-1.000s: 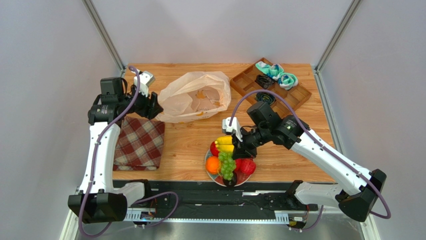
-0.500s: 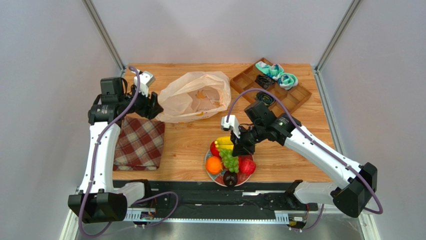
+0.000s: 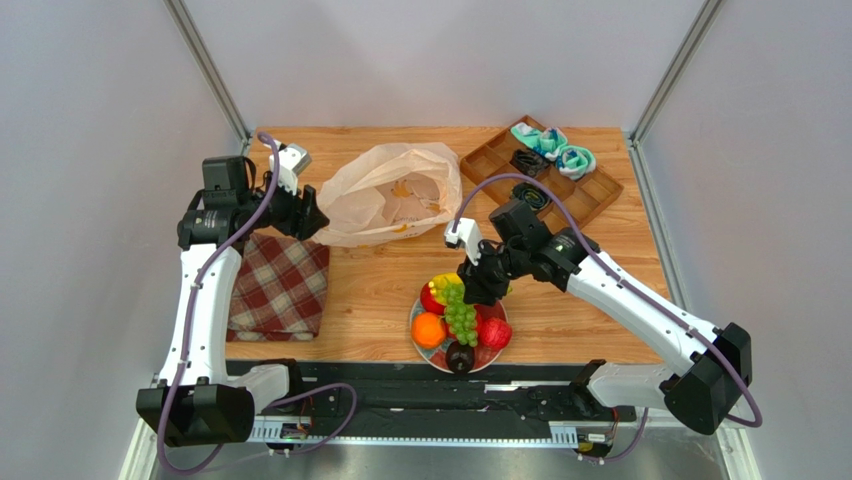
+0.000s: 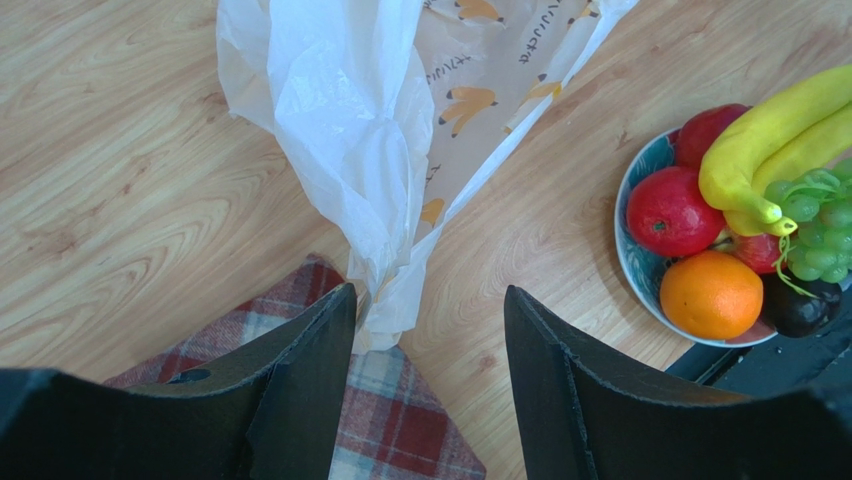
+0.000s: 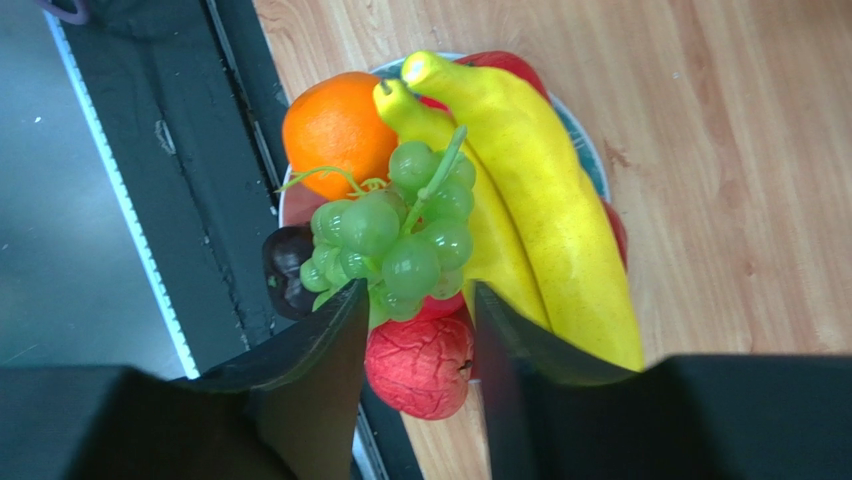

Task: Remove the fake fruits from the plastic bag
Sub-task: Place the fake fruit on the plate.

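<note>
The fake fruits lie heaped on a teal-rimmed plate at the table's near edge: yellow bananas, green grapes, an orange, a wrinkled red fruit and a dark round one. My right gripper hangs open just above them, holding nothing; it also shows in the top view. The cream plastic bag lies crumpled at the back centre. My left gripper is open at the bag's left corner, which hangs beside its left finger.
A red plaid cloth lies at the left, under my left gripper. A wooden compartment tray with small items sits at the back right. The black rail runs just beyond the plate's near side.
My right gripper has moved a little lower over the plate, leaving the bananas on the plate. The left arm and bag have not moved.
</note>
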You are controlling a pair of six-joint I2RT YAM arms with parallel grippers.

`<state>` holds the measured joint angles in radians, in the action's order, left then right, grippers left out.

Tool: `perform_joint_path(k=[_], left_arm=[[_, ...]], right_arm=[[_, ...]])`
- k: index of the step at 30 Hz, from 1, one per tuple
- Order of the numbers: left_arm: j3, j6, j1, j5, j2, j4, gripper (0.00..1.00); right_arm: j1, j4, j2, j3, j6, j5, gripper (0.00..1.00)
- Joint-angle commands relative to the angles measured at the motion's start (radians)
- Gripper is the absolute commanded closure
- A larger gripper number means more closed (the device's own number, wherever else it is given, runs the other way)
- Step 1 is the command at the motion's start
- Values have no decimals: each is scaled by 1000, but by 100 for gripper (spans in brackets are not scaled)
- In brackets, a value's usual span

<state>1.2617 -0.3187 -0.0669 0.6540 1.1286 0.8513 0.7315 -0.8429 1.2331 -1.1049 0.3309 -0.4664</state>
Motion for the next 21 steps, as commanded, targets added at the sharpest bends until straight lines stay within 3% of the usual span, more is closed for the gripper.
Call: perform_joint_path(k=[1,6,9,10,11,17,21], left_arm=[[-10,17,3,27,-27,-18,36],[-15,23,4,24,-35,-20,36],[-9,27,4,7,-39,-15,30],[-5,26,4,-2,-41,-14,25],[1,26,3,-20,-47,-9,1],[47,26,3,-99,-75,14,1],[70,27,4,-161,-104,38,1]], right_arm=[[-4,64,-3,-15,-35,75,48],[-4,39,-17,-87,-61,118,34],[-15,25,-41,-143,-63,163,27],[-26,16,-58,-156,-61,202,25],[-32,18,-66,-162,-62,231,24],[-205,82,-109,-115,-176,498,5],[-444,88,-52,-82,-282,419,0]])
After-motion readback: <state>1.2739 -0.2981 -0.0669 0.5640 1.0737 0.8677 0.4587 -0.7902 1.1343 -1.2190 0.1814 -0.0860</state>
